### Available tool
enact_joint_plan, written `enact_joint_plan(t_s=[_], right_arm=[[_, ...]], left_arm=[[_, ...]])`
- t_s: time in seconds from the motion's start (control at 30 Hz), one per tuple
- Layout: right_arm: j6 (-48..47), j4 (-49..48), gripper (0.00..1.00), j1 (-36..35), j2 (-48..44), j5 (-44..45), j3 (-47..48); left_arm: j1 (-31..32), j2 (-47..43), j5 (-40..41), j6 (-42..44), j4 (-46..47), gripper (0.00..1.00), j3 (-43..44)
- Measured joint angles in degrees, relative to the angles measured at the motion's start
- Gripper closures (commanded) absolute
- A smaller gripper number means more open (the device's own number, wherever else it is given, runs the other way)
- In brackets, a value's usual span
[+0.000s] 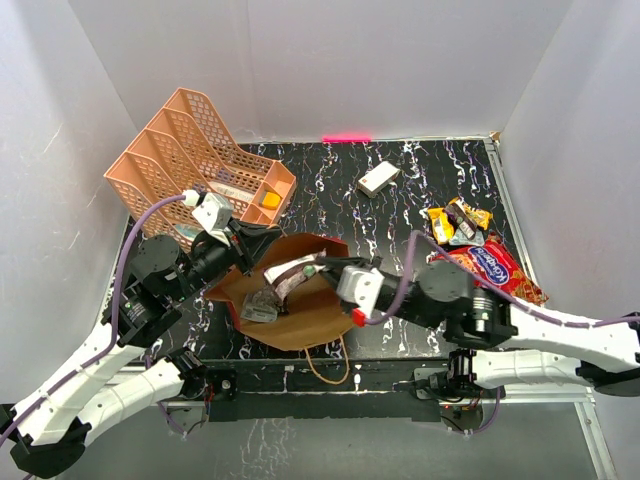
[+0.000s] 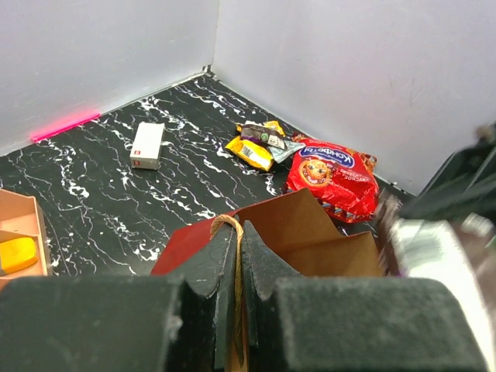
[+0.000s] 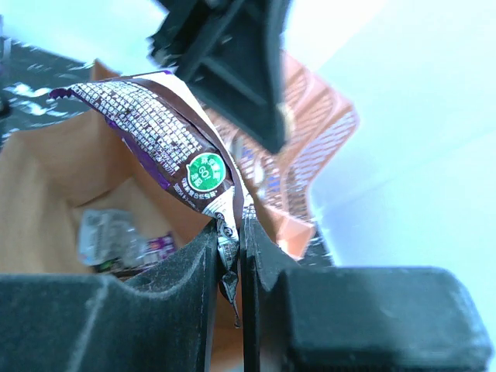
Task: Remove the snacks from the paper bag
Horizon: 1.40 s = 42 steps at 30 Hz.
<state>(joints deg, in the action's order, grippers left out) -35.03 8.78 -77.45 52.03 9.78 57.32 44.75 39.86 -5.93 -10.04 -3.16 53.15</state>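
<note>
My left gripper [image 2: 236, 260] is closed tight on the rim of the paper bag [image 2: 318, 229], with the cord handle [image 2: 229, 225] pinched between the jaws. My right gripper [image 3: 229, 256] is nearly closed and clamps the tail of a dark brown wrapper [image 3: 167, 128], which rises above my fingers at the bag's mouth. Beyond it, deeper in the bag, lies a crinkly silvery wrapper [image 3: 108, 236]. On the table [image 2: 93, 186], ahead and right of my left gripper, the red cookie packet [image 2: 329, 174] and the yellow and orange wrappers [image 2: 254, 151] lie close together.
</note>
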Motion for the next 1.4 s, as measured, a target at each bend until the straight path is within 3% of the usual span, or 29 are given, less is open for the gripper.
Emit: enact_joint_plan(t_s=[0.17, 0.3, 0.43, 0.73, 0.93, 1.17, 1.4], right_arm=[[-8.33, -4.74, 0.83, 0.00, -3.80, 6.29, 0.28], [-15.52, -13.73, 0.84, 0.57, -2.34, 16.33, -0.26], [-17.86, -24.17, 0.84, 7.89, 0.04, 23.28, -3.58], [1.90, -27.08, 0.84, 44.50, 5.95, 23.43, -11.50], [18.71, -24.94, 0.84, 61.94, 16.65, 16.31, -14.10], [30.45, -23.85, 0.84, 74.29, 28.39, 10.32, -14.10], [36.26, -23.76, 0.84, 81.70, 32.61, 6.84, -17.53]], left_arm=[[0.00, -0.02, 0.92, 0.04, -0.39, 0.97, 0.00], [0.00, -0.04, 1.38, 0.22, -0.59, 0.97, 0.00], [0.02, 0.00, 1.66, 0.31, -0.76, 0.97, 0.00], [0.02, 0.55, 1.03, 0.42, -0.76, 0.97, 0.00], [0.02, 0.35, 0.37, 0.15, -0.72, 0.97, 0.00], [0.00, 0.22, -2.25, -0.42, -0.42, 0.97, 0.00], [0.02, 1.25, -8.00, -1.11, 0.24, 0.96, 0.00]])
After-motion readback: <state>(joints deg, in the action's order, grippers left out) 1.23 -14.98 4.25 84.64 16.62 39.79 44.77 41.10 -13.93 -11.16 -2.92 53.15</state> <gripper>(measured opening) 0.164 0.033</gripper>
